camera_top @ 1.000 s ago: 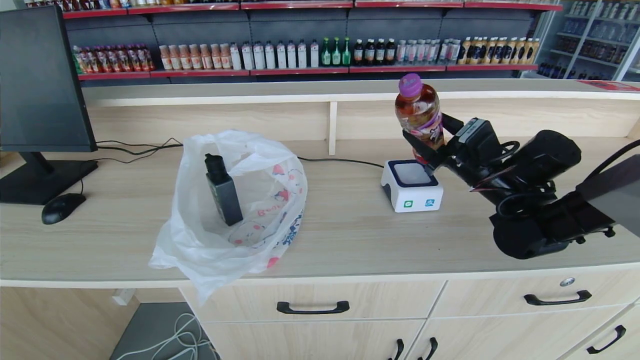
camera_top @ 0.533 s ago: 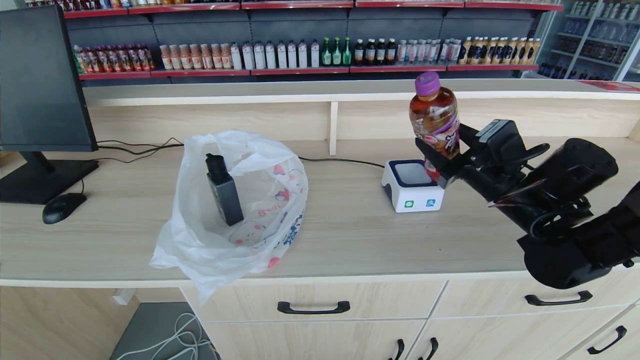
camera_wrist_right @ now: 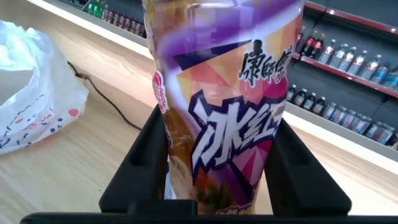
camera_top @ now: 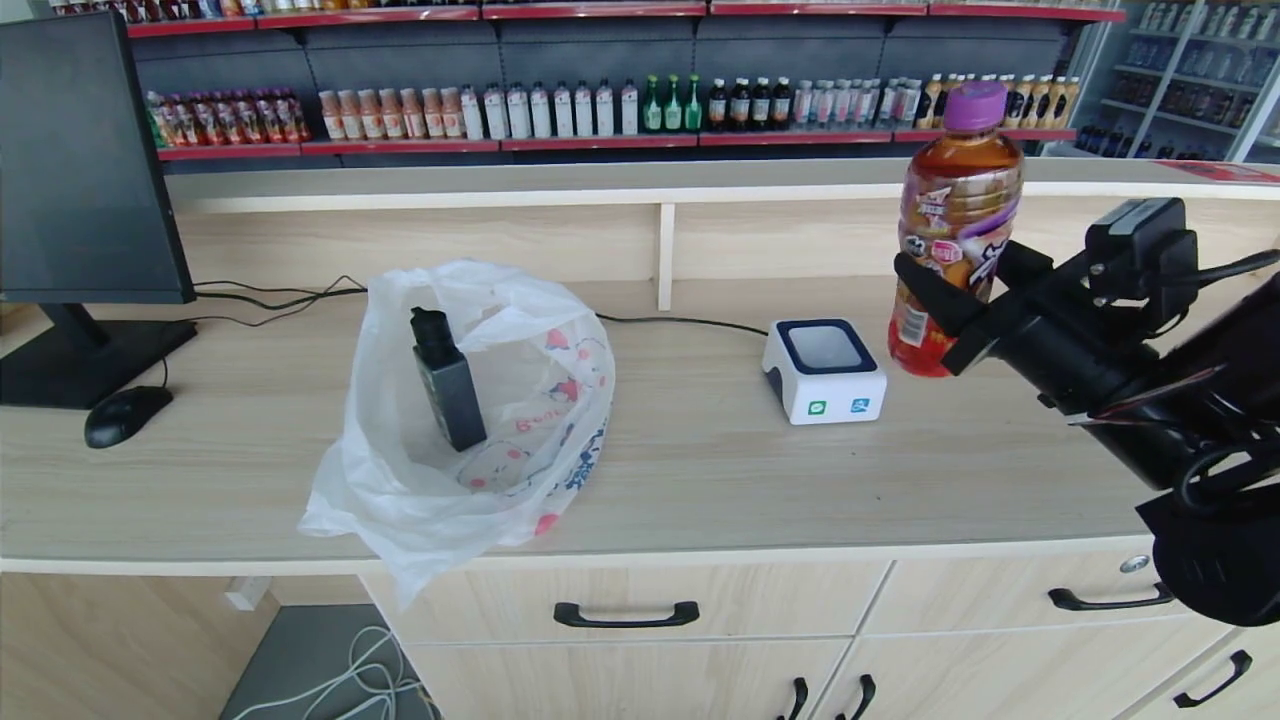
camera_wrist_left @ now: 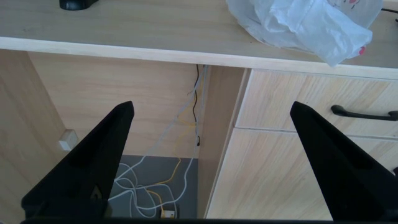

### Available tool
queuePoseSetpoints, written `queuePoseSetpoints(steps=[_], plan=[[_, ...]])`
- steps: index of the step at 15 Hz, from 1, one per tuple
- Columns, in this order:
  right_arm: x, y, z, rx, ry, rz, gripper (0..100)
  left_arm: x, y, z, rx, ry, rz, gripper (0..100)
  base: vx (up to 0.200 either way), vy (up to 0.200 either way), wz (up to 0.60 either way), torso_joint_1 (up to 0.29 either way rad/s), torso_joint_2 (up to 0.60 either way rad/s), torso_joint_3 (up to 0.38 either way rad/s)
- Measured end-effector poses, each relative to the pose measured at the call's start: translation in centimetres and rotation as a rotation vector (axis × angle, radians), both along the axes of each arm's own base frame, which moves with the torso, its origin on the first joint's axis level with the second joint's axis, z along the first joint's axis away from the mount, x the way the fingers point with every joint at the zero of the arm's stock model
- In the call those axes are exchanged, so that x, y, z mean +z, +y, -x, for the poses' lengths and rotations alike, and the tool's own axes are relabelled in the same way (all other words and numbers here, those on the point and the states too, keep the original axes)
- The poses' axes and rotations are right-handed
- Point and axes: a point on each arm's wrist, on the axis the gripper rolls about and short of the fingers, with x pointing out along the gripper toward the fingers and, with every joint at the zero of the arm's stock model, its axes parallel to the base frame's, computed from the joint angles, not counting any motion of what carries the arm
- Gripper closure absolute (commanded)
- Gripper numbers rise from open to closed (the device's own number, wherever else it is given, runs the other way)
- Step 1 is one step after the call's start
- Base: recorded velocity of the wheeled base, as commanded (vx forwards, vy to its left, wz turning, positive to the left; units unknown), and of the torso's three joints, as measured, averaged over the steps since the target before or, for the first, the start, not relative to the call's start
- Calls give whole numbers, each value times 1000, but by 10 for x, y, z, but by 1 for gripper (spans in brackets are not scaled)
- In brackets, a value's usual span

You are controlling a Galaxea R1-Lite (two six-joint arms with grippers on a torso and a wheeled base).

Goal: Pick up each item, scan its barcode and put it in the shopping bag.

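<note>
Head view shows the right end effector grasping the upright bottle, held up in the air beside the scanner, arm stretched forward. The left end effector hangs released at table-top height.

Cannot see the cap or base of the purple-labelled amber plastic drink bottle in the right wrist view, both cropped by the edges, and lose a band of its label behind the right gripper in the head view. In the left wrist view, find the translucent white plastic shopping bag and the black computer mouse both cut by the top edge. Cannot tell apart the tiny bottles on the red-edged shelves.
</note>
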Motion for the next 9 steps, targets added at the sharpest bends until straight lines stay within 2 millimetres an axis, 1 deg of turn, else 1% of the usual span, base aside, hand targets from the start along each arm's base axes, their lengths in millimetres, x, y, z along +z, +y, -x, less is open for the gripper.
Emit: queuePoseSetpoints(steps=[1, 3, 5, 7, 9], plan=[[-1, -1, 3, 10, 33, -42, 100, 0, 0, 0, 0, 0, 0, 0, 0, 0, 0, 0, 0, 0], [-4, -3, 6, -26, 86, -128, 100, 0, 0, 0, 0, 0, 0, 0, -200, 0, 0, 2, 7, 2], [-8, -4, 7, -41, 118, -154, 100, 0, 0, 0, 1, 0, 0, 0, -200, 0, 0, 10, 7, 0], [-8, -2, 8, -35, 115, -160, 100, 0, 0, 0, 1, 0, 0, 0, 0, 0, 0, 0, 0, 0], [-9, 6, 10, -5, 127, -159, 100, 0, 0, 0, -1, -1, -1, 0, 0, 0, 0, 0, 0, 0]])
